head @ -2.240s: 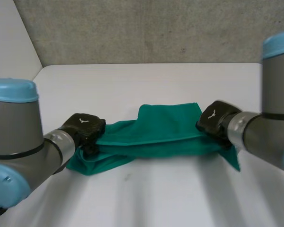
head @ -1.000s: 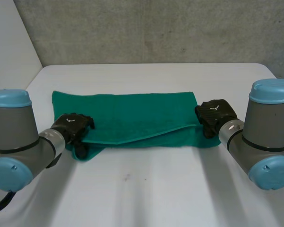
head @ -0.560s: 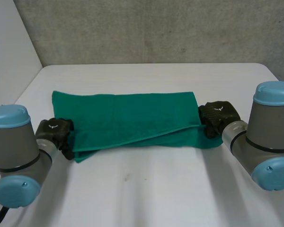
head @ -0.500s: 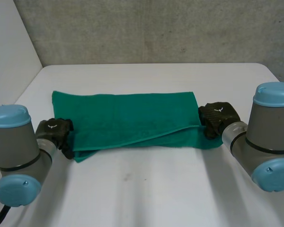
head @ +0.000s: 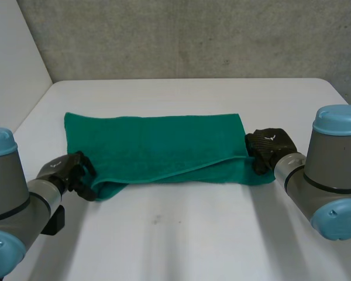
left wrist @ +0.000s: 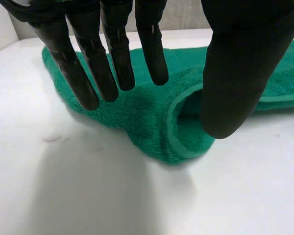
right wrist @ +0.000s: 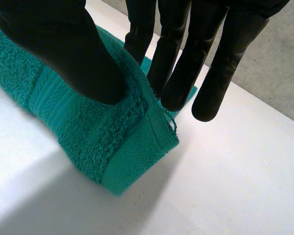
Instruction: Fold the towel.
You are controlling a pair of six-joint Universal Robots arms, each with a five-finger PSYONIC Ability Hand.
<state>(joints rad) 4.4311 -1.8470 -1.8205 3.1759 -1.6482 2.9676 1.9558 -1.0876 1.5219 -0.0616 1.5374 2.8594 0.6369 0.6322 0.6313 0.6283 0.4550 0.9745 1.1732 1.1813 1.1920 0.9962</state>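
Observation:
A green towel [head: 158, 146] lies on the white table, folded lengthwise into a long band. My left hand [head: 67, 168] hovers just off the band's near left corner. In the left wrist view its fingers [left wrist: 112, 54] are straight and spread from the thumb above that corner of the towel [left wrist: 152, 117], holding nothing. My right hand [head: 268, 146] sits at the band's right end. In the right wrist view its thumb [right wrist: 63, 44] presses on top of the towel [right wrist: 88, 127], with the fingers on the far side of the edge, pinching it.
The white table [head: 193, 234] stretches bare in front of the towel and behind it. A grey wall [head: 193, 35] rises past the far edge. The table's left edge runs close beside my left arm.
My left hand has let go of the towel's near left corner and drawn back toward the near left. The right hand has stayed at the right end.

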